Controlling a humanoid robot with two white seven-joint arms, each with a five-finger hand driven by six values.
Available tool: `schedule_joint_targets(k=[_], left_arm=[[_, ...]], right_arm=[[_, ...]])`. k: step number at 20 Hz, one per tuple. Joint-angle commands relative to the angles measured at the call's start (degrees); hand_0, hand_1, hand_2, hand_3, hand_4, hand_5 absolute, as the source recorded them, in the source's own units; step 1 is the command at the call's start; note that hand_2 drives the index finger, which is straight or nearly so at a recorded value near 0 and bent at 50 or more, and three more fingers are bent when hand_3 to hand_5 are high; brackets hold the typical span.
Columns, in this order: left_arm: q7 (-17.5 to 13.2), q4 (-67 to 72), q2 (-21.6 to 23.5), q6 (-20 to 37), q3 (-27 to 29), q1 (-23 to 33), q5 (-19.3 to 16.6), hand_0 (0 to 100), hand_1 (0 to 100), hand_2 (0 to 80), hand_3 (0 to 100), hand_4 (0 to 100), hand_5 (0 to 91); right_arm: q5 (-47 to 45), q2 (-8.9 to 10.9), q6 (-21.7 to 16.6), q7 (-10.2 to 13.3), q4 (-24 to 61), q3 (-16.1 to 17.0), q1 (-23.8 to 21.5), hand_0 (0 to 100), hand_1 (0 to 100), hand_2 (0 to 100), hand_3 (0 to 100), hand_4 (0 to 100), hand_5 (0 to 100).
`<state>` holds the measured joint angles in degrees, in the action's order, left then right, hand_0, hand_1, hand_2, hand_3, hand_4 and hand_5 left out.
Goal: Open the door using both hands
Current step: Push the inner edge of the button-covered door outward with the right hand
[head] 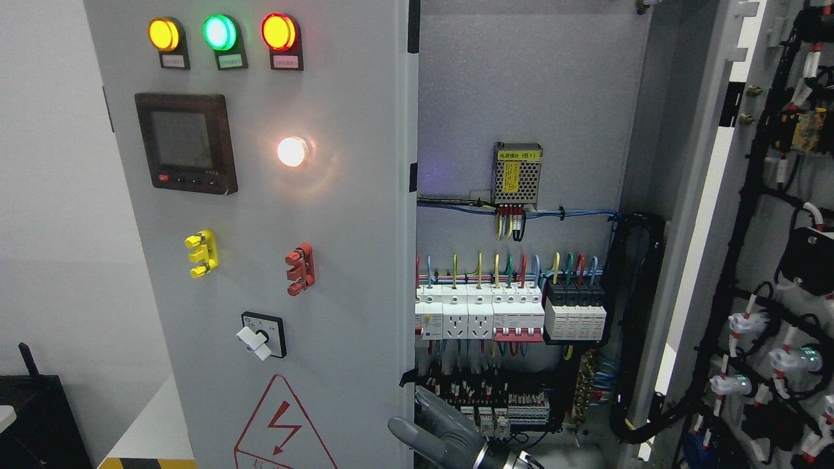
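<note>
The grey cabinet's left door [326,215] carries four lamps, a meter, switches and a warning sign, and stands slightly ajar. The right door [723,215] is swung wide open, showing the wiring on its inside. My right hand [427,430] comes in at the bottom edge just right of the middle. It is at the left door's free edge [412,293]: the thumb lies in front of the panel and the fingers [443,417] reach behind the edge. The left hand does not show.
Inside the cabinet there are breakers and sockets [482,316], a power supply [518,172] and terminal blocks close to my hand. A black box [36,417] stands at the lower left beside a white surface with a striped edge [153,449].
</note>
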<state>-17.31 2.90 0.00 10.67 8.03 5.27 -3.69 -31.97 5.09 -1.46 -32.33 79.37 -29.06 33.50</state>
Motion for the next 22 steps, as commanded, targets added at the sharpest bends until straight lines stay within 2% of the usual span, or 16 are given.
schedule_joint_targets(k=[1,22], left_arm=[[0.0,0.0,-1.9,0.0,0.1,0.0,0.0,12,39,0.0,0,0,0.0],[0.0,0.0,-1.9,0.0,0.0,0.0,0.0,12,39,0.0,0,0,0.0]], right_arm=[[-1.0,-0.44,0.1,-0.1,3.2,-2.1,-1.1,12,39,0,0,0,0],[-4.9,-0.35,0.2,-0.1,11.2,-8.3,-3.7,12,39,0,0,0,0]])
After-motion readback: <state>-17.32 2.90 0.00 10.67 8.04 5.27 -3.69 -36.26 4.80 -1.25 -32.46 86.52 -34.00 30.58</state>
